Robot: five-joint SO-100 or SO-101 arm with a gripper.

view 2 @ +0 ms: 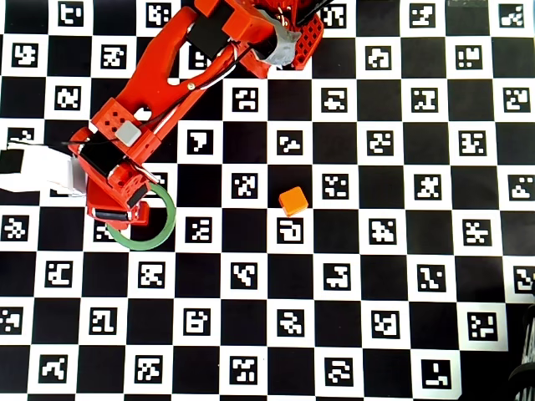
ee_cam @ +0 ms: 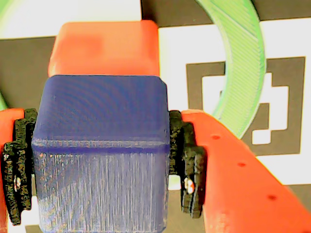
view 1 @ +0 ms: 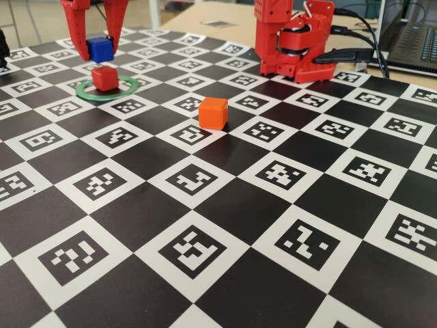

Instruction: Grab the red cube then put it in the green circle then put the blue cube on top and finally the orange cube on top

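Gripper (view 1: 100,49) clamped on the blue cube (view 1: 100,48), black pads (ee_cam: 190,165) pressed to both its sides in the wrist view. Cube hangs just above the red cube (view 1: 105,78), not touching yet, far left of the fixed view. Red cube sits inside the green circle (view 1: 130,87). Orange cube (view 1: 213,113) waits well apart to the right on the checkered board (view 1: 225,225). Step in hand looks like stacking blue on red. Next: line up squarely, lower until it seats, then release.
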